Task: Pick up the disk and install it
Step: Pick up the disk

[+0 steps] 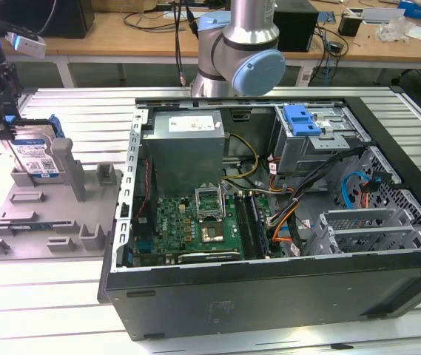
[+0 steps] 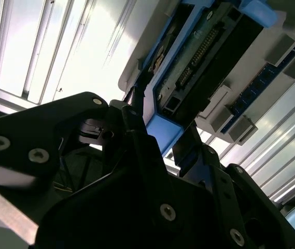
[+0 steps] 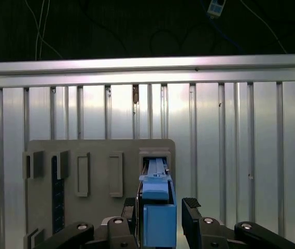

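Exterior view, upper left of the frame: the gripper [image 1: 9, 133] hangs over the disk [image 1: 38, 155], which stands on edge in a slot of the grey fixture [image 1: 47, 222] on the slatted table [image 1: 69, 103]. The first wrist view shows the fingers [image 3: 191, 213] straddling the disk's blue carrier [image 3: 158, 223], parted, with a sliver of gap beside one of them. At mid-frame sits the open computer case [image 1: 269, 296], motherboard [image 1: 195, 222] exposed, with the arm's base [image 1: 240, 52] behind it at top centre. A blue latch piece [image 1: 302, 118] tops the drive cage [image 1: 321, 144] at upper right.
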`<state>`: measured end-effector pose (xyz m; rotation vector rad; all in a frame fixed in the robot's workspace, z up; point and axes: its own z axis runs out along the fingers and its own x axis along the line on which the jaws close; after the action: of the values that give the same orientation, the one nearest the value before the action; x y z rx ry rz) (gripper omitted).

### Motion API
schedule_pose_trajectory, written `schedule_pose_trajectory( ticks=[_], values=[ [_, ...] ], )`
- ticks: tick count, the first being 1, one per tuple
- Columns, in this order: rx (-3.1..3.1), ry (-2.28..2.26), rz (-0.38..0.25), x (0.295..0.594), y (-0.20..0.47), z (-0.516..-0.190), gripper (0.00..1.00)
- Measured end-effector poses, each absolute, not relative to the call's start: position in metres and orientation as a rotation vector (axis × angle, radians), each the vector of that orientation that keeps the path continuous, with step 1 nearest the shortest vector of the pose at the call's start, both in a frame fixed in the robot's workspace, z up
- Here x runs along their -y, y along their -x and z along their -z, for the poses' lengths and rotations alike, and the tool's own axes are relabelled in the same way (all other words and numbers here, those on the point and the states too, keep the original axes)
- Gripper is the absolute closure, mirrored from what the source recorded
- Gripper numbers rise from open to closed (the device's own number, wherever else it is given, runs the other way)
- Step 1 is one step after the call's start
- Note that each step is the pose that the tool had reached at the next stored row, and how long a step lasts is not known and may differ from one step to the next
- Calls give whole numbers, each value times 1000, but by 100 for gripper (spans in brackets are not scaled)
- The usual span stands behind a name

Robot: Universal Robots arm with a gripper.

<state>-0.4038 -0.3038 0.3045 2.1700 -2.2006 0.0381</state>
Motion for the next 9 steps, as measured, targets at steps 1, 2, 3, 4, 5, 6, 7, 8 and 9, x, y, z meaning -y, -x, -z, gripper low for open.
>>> schedule_pose_trajectory(
  ticks=[1, 2, 3, 4, 5, 6, 7, 8, 9],
  values=[
    [2201, -2170, -38, 304, 404, -304, 52],
    [2201, -2170, -38, 304, 404, -304, 52],
    [2201, -2170, -38, 304, 404, -304, 52],
    [2201, -2170, -38, 304, 404, -304, 52],
    [2201, -2170, -38, 304, 404, -303, 52],
    [2201, -2170, -38, 304, 404, -303, 52],
    [2201, -2170, -38, 304, 404, -303, 52],
    [2201, -2170, -38, 304, 404, -303, 52],
    [2200, -2170, -38, 304, 404, -302, 52]
  ],
)
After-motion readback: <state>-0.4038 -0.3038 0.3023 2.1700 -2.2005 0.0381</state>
